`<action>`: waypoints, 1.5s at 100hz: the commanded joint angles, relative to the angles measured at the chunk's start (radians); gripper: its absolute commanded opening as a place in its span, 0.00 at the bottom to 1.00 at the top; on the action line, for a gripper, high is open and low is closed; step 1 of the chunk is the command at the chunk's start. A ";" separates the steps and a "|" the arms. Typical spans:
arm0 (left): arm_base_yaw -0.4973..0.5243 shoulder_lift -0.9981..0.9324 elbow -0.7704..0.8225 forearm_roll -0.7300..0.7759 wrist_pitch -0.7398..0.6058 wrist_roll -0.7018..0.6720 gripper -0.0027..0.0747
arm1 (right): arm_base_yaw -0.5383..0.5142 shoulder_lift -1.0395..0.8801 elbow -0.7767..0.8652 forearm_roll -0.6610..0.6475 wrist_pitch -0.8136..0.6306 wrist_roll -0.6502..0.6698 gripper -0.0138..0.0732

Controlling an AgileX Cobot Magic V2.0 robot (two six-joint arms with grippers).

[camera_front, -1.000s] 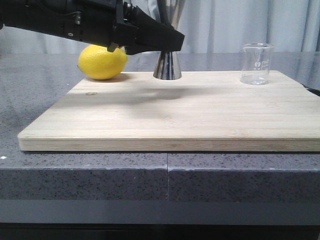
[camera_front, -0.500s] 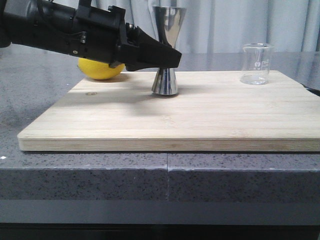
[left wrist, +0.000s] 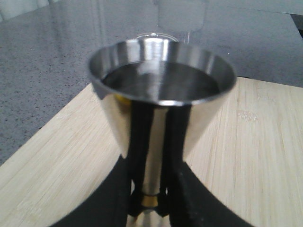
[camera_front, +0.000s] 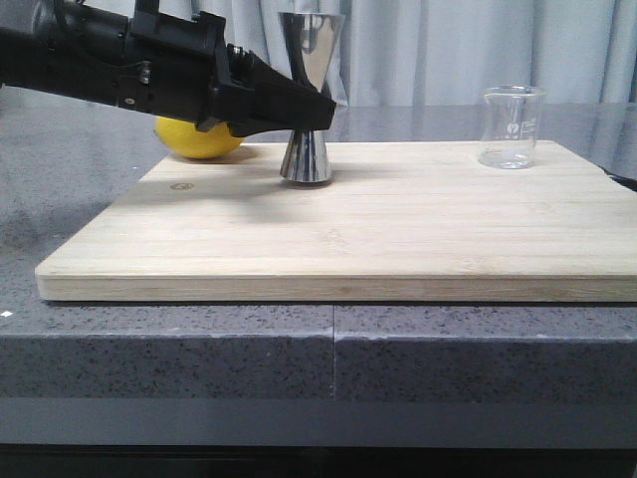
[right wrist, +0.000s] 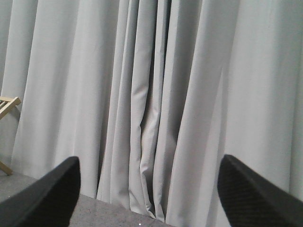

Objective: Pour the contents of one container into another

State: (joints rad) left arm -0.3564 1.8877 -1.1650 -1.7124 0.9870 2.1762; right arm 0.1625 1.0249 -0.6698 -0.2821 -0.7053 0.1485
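Note:
The steel double jigger (camera_front: pixel 307 100) stands upright at the back left of the bamboo board (camera_front: pixel 378 229), its base at or just above the wood. My left gripper (camera_front: pixel 320 112) reaches in from the left and is shut on its narrow waist. In the left wrist view, the black fingers (left wrist: pixel 139 142) clamp the gold band below the jigger's wide cup (left wrist: pixel 161 85). The clear glass beaker (camera_front: pixel 512 127) stands upright and looks empty at the board's back right corner, far from both grippers. My right gripper (right wrist: pixel 149 189) is open, holds nothing and faces a curtain.
A yellow lemon (camera_front: pixel 199 139) lies at the board's back left, behind my left arm and close to the jigger. The board rests on a grey speckled counter (camera_front: pixel 199 349). Grey curtains (camera_front: pixel 448 50) hang behind.
My left gripper has carried the jigger down and then leftward, towards the lemon. The beaker has not moved.

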 commanded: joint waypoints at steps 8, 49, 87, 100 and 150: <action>0.003 -0.050 -0.014 -0.068 0.073 0.001 0.02 | -0.002 -0.019 -0.025 0.014 -0.065 0.000 0.77; 0.003 -0.050 0.017 -0.068 0.081 0.001 0.02 | -0.002 -0.019 -0.025 0.014 -0.065 0.000 0.77; 0.003 -0.050 0.017 -0.061 0.074 -0.002 0.07 | -0.002 -0.019 -0.025 0.014 -0.069 0.000 0.77; 0.003 -0.050 0.017 -0.061 0.074 -0.002 0.21 | -0.002 -0.019 -0.025 0.014 -0.069 0.000 0.77; 0.003 -0.055 0.011 -0.051 0.074 -0.008 0.59 | -0.002 -0.019 -0.025 0.014 -0.069 0.000 0.77</action>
State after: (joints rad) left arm -0.3549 1.8877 -1.1297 -1.7192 1.0088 2.1817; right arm 0.1625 1.0249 -0.6698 -0.2821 -0.7053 0.1505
